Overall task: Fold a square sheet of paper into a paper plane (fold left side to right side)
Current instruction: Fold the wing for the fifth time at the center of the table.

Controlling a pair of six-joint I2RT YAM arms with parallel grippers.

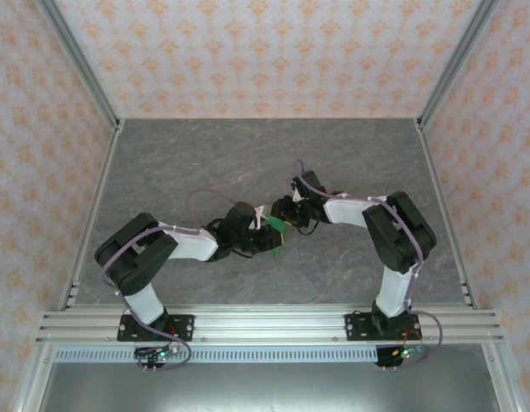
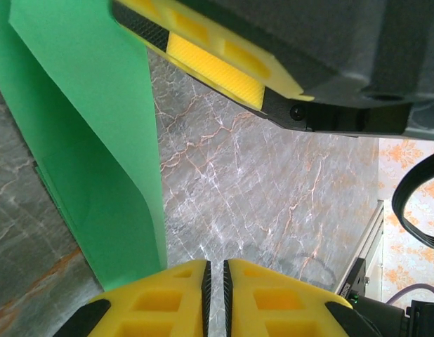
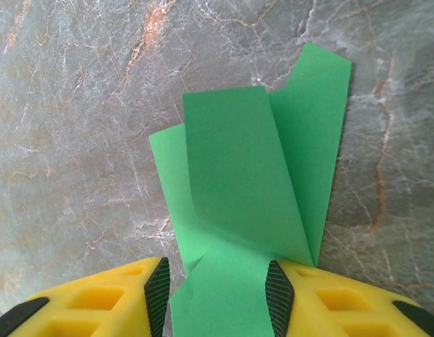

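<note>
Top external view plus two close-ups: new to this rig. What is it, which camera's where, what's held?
Two robot arms, the left arm and right arm, are bolted at the near edge of a grey marbled table. The top picture is from a fixed camera above and behind them; the other two are from wrist cameras looking past yellow fingers. A folded green paper runs between the parted fingers of the right claw. The left claw is slightly open beside it; a pinch I cannot confirm.

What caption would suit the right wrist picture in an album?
Folded green paper between the right pincer's yellow fingers, against a grey marbled table.
</note>
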